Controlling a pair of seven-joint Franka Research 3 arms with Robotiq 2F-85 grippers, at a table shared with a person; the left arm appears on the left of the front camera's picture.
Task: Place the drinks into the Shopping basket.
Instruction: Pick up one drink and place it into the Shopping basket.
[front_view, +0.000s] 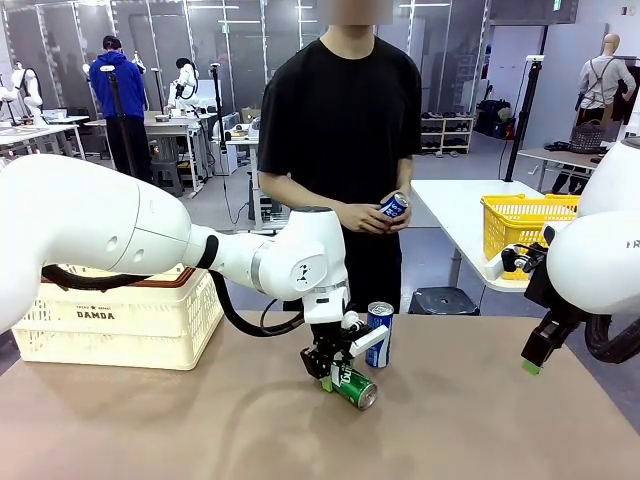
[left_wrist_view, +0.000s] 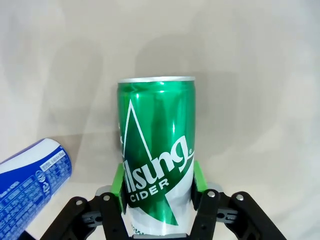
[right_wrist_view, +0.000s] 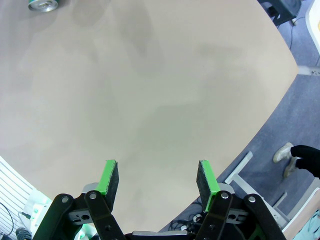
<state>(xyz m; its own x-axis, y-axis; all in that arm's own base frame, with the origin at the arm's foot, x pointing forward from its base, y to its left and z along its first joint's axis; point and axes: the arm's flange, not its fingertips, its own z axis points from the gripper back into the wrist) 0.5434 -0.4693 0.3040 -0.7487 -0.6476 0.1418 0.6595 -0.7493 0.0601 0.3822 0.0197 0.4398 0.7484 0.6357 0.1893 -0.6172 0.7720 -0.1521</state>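
Green slim metal drink can, lying right of cream-white slotted plastic basket, clamped across its sides by left gripper; likely light, slick, easily dented. Right gripper jaws apart, empty.

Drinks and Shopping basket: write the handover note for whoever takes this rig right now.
Left gripper: shut on the green can, which is tilted on its side, low at the middle of the table.
Right gripper: open, empty, above bare table at the right.
Blue can: upright on the table beside the left gripper.
Second blue can: in the person's hands.
Shopping basket: far left of the table; contents cannot be seen.
Done: green can gripped.
Left: carry it to the basket, then the blue cans.
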